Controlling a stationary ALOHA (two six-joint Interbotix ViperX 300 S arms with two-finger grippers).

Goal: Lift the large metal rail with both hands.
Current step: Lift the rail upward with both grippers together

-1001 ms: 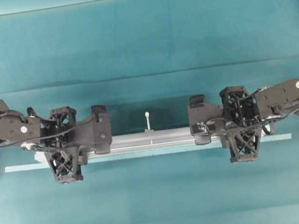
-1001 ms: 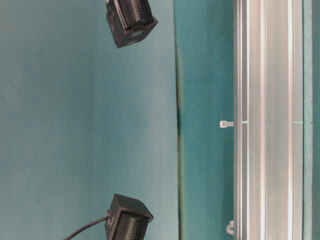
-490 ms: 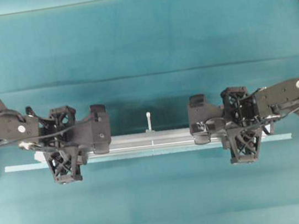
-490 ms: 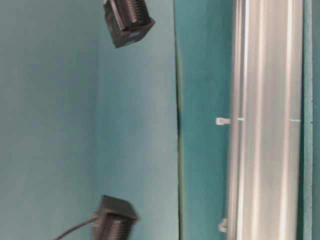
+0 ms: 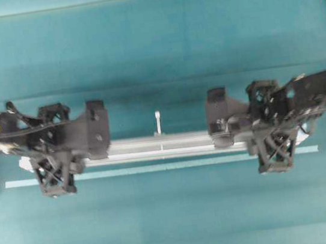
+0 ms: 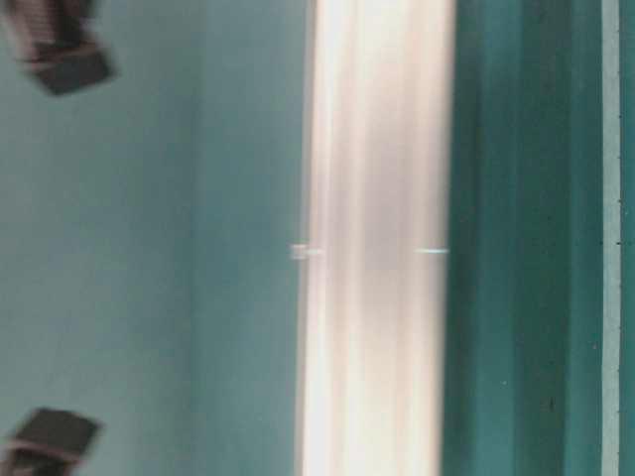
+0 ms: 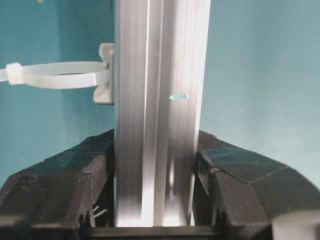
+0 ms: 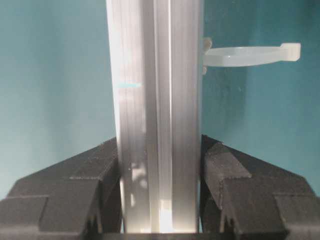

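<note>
The rail (image 5: 160, 146) runs left to right; the left gripper (image 5: 94, 131) and right gripper (image 5: 218, 120) each clamp it.

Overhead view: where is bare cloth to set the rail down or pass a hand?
Free: the wide strip of teal cloth beyond the rail, and the band nearer than the pale tape strip. Crowded: the middle row, where the left gripper and right gripper clamp the rail, with a zip tie sticking out between them.
</note>
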